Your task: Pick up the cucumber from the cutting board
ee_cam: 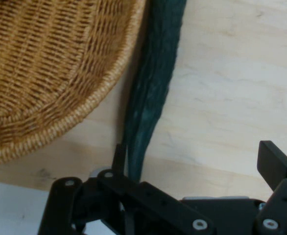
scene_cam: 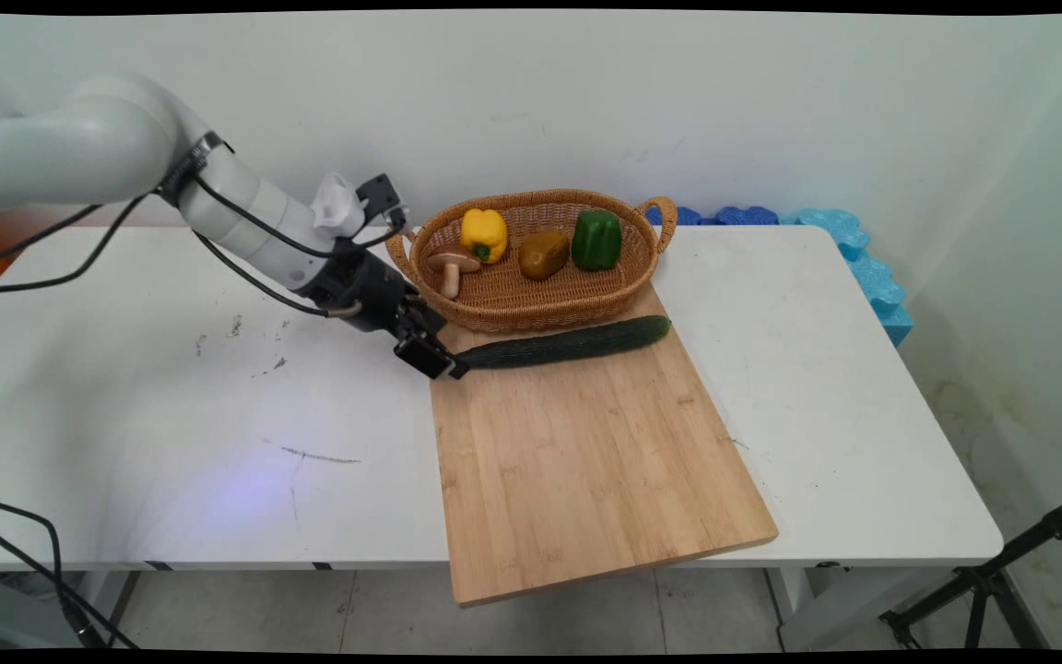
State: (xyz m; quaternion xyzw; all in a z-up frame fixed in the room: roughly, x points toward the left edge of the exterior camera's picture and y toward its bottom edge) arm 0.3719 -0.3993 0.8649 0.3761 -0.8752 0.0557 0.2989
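Black gripper (scene_cam: 434, 355) sits low at the cutting board's (scene_cam: 586, 452) upper left corner, and I read its fingers as spread apart, one finger (ee_cam: 119, 157) above the cucumber's (scene_cam: 568, 341) near tip. That cucumber lies along the board's top edge, just below the wicker basket (scene_cam: 531, 304) at frame centre.

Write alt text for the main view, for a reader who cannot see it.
A white robot arm's black gripper reaches the left end of a long dark green cucumber lying on a bamboo cutting board. Behind it, an oval wicker basket holds a yellow pepper, a green pepper, a brown mushroom and a brownish vegetable.
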